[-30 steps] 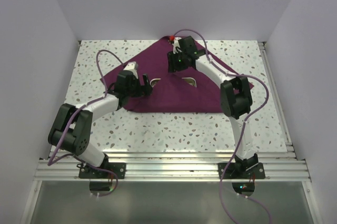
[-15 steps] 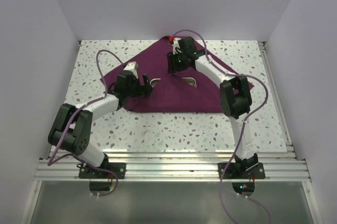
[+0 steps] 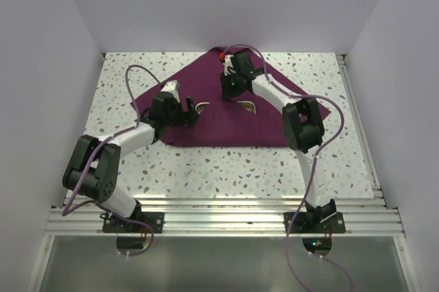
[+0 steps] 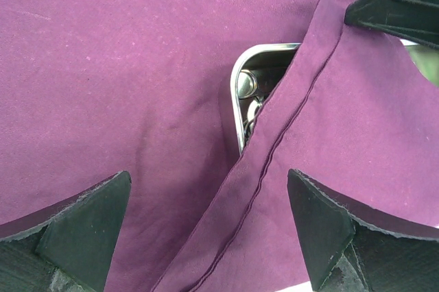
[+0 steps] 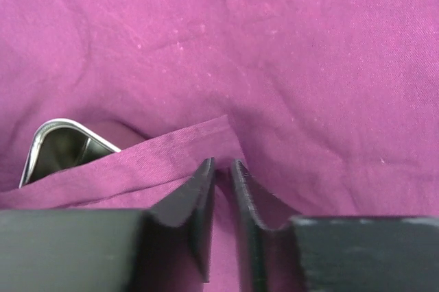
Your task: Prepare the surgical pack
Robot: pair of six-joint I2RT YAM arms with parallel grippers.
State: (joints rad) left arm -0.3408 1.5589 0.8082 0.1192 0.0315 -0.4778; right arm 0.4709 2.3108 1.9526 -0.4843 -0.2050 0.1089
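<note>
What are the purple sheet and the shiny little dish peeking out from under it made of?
Purple cloth: looks like woven fabric with a matte finish, probably cotton or a blend; it creases softly and has a stitched hem.
Tray: looks like polished metal, likely stainless steel; its rounded rim gleams and the inside gives mirror-like reflections.

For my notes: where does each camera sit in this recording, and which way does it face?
Top external: fixed above and behind, facing down over the table; left arm and right arm both show, over the cloth.
Left wrist: on the left arm, looking down at cloth and tray; open left gripper frames the bottom.
Right wrist: low over the cloth; right gripper pinches a fold.
Shared: both wrist views show that fold over the tray.
</note>
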